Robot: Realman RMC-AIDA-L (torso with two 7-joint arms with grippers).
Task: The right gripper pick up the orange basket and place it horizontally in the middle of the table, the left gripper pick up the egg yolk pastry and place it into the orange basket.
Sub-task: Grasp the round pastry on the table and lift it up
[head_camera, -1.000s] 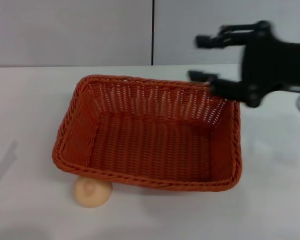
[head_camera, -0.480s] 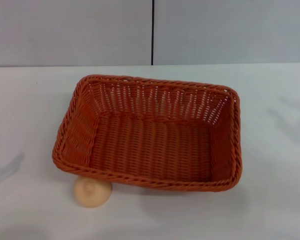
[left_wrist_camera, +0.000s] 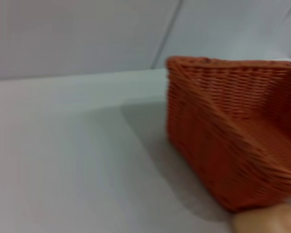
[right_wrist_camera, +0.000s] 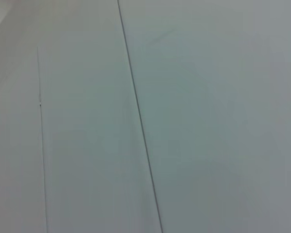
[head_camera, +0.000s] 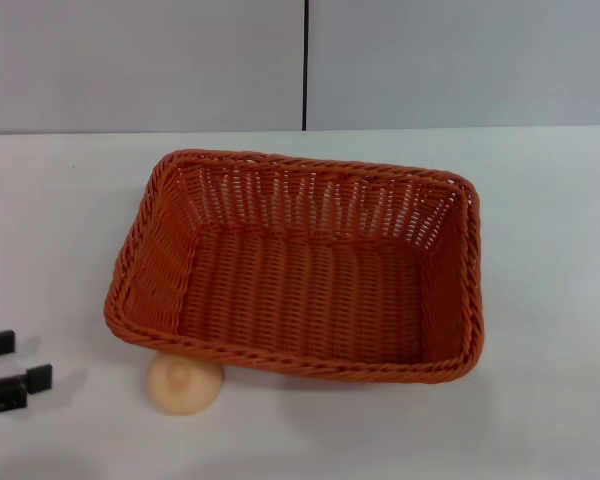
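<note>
- Now the left gripper [head_camera: 10, 372] shows only as two black fingers [head_camera: 20, 384] poking in at the left edge of the head view, low over the tabletop [head_camera: 50, 220]; they stand apart with a clear gap between them and hold nothing.
- The egg yolk pastry [head_camera: 184, 383] sits on the tabletop to the right of those fingers, at about the same depth, so the reach looks like a mostly sideways move toward the robot's right.
- The pastry touches, or is tucked just under, the near-left corner of the orange basket [head_camera: 300, 270]; in the left wrist view the pastry [left_wrist_camera: 269, 221] peeks out right below the basket's wall [left_wrist_camera: 218, 145].
- That closeness is the catch, I judge: the far finger has little room between pastry and wicker, so closing from the open sides looks safer.
- The basket lies with its long axis across the tabletop, roughly central, empty, and slightly skewed.
- The right gripper is not visible in any view; its wrist camera shows only a pale panelled wall [right_wrist_camera: 208, 121]. The left arm is plainly the nearer one.
</note>
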